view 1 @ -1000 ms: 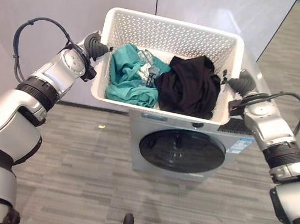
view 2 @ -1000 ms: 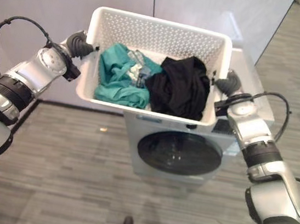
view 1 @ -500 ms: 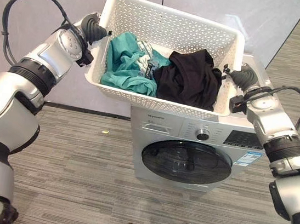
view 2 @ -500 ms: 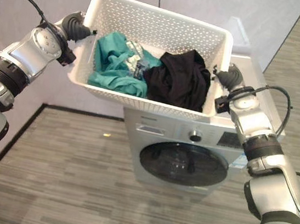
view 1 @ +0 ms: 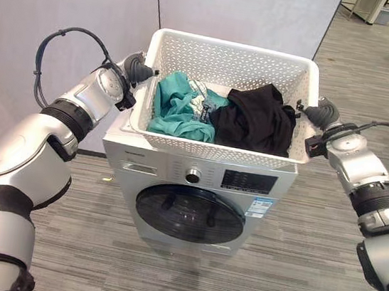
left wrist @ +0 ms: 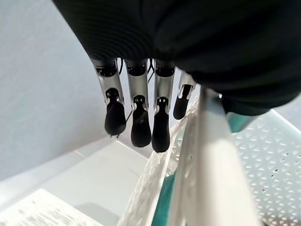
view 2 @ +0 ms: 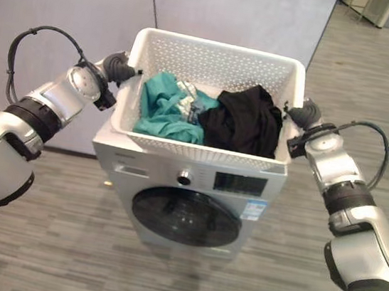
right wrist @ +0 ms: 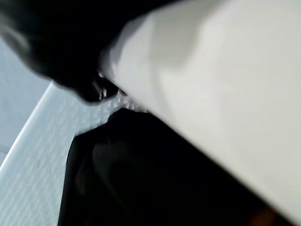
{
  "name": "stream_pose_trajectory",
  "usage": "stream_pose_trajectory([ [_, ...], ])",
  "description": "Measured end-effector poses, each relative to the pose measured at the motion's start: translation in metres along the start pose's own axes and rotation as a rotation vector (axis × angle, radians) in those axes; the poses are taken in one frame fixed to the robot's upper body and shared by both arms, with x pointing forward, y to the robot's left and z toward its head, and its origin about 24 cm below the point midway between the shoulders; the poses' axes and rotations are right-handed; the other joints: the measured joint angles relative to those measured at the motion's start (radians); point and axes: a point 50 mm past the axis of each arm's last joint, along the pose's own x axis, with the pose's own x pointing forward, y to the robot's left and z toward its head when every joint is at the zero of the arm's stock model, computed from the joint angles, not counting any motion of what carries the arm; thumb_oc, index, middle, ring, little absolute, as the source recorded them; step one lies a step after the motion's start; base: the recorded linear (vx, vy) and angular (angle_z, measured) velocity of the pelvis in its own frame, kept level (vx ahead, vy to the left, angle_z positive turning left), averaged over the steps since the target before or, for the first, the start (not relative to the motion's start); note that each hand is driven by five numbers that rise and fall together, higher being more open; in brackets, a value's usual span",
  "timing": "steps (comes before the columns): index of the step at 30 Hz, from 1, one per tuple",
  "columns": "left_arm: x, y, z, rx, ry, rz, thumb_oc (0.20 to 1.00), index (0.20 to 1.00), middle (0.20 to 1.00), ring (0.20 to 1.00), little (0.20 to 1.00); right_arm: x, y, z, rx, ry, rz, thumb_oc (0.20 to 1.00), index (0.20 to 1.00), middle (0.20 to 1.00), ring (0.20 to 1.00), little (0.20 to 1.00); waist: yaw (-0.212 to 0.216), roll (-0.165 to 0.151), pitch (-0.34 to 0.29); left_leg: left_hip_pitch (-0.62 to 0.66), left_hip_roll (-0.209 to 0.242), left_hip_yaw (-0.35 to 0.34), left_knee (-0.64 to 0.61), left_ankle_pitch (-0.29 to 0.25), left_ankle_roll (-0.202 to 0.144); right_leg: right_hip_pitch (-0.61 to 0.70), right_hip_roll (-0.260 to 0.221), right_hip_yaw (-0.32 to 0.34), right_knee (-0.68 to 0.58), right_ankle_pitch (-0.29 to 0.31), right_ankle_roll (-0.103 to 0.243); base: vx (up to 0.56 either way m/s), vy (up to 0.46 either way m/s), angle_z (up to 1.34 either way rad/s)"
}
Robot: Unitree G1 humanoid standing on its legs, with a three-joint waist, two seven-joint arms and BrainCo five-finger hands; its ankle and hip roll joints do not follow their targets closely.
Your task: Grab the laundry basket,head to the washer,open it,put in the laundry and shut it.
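Laundry basket (view 1: 215,148) is held above the washer (view 1: 194,203), between both hands; left hand (left wrist: 136,117) shows straight fingers outside its wall in the wrist view; right hand (view 1: 318,113) at the opposite rim, grip unreadable.

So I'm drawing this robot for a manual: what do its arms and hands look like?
Both arms are silver-grey rounded shells with black ribbed bands at the joints. A black cable loops beside each forearm. The left hand has straight silver fingers with glossy dark tips under a dark ribbed cover; the right hand shows the same dark ribbed cover at its wrist.
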Motion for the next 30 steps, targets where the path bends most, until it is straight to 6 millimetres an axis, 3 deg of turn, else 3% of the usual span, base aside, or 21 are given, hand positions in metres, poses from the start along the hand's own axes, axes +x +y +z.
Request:
stream_pose_trajectory([
  [3, -0.001, 0.007, -0.004, 0.001, 0.015, 0.018, 0.200, 0.200, 0.200, 0.200, 0.200, 0.003, 0.002, 0.008, 0.024, -0.010, 0.013, 0.200, 0.200, 0.200, 0.200, 0.200, 0.004, -0.010, 0.005, -0.008, -0.046, 0.032, -0.159, 0.005, -0.008, 0.018, 0.008, -0.003, -0.053, 0.019, -0.007, 0.10, 0.020, 0.03],
  [8, -0.003, 0.014, -0.011, 0.013, 0.034, 0.030, 0.200, 0.200, 0.200, 0.200, 0.200, 0.005, 0.013, 0.013, 0.034, -0.022, 0.032, 0.200, 0.200, 0.200, 0.200, 0.200, 0.005, -0.004, 0.003, -0.001, -0.067, 0.035, -0.198, 0.010, -0.010, 0.072, 0.035, -0.024, -0.111, 0.031, -0.022, 0.14, 0.071, 0.02],
  [11, -0.003, 0.016, -0.012, 0.012, 0.035, 0.039, 0.200, 0.200, 0.200, 0.200, 0.200, 0.005, 0.008, 0.021, 0.037, -0.044, 0.020, 0.200, 0.200, 0.200, 0.200, 0.200, 0.004, 0.018, -0.002, 0.019, -0.074, 0.033, -0.213, 0.012, -0.009, 0.086, 0.034, -0.024, -0.125, 0.045, -0.017, 0.18, 0.124, 0.02],
  [13, -0.003, 0.016, -0.012, 0.013, 0.036, 0.039, 0.200, 0.200, 0.200, 0.200, 0.200, 0.006, 0.007, 0.023, 0.037, -0.050, 0.014, 0.200, 0.200, 0.200, 0.200, 0.200, -0.003, 0.054, -0.010, 0.082, -0.083, 0.036, -0.245, 0.028, 0.009, 0.102, 0.033, -0.022, -0.124, 0.035, 0.011, 0.14, 0.118, -0.04],
  [19, -0.004, 0.020, -0.020, 0.007, 0.073, 0.057, 0.200, 0.200, 0.200, 0.200, 0.200, 0.011, 0.012, 0.038, 0.062, -0.063, 0.004, 0.200, 0.200, 0.200, 0.200, 0.200, 0.002, 0.052, -0.010, 0.101, -0.184, 0.063, -0.251, -0.006, 0.071, 0.101, -0.068, 0.007, -0.125, 0.025, 0.081, 0.13, 0.137, -0.07],
  [22, -0.003, 0.019, -0.019, 0.006, 0.079, 0.057, 0.200, 0.200, 0.200, 0.200, 0.200, 0.014, 0.011, 0.042, 0.072, -0.053, -0.007, 0.200, 0.200, 0.200, 0.200, 0.200, 0.007, 0.054, -0.011, 0.100, -0.210, 0.076, -0.251, -0.016, 0.086, 0.101, -0.099, 0.011, -0.136, 0.028, 0.109, 0.11, 0.131, -0.09],
  [30, 0.004, 0.003, -0.002, -0.008, 0.064, 0.027, 0.200, 0.200, 0.200, 0.200, 0.200, 0.019, -0.007, 0.036, 0.045, 0.032, -0.053, 0.200, 0.200, 0.200, 0.200, 0.200, 0.000, 0.065, -0.015, 0.092, -0.220, 0.094, -0.251, -0.030, 0.103, 0.084, -0.108, 0.029, -0.135, 0.032, 0.119, 0.06, 0.060, -0.06],
])
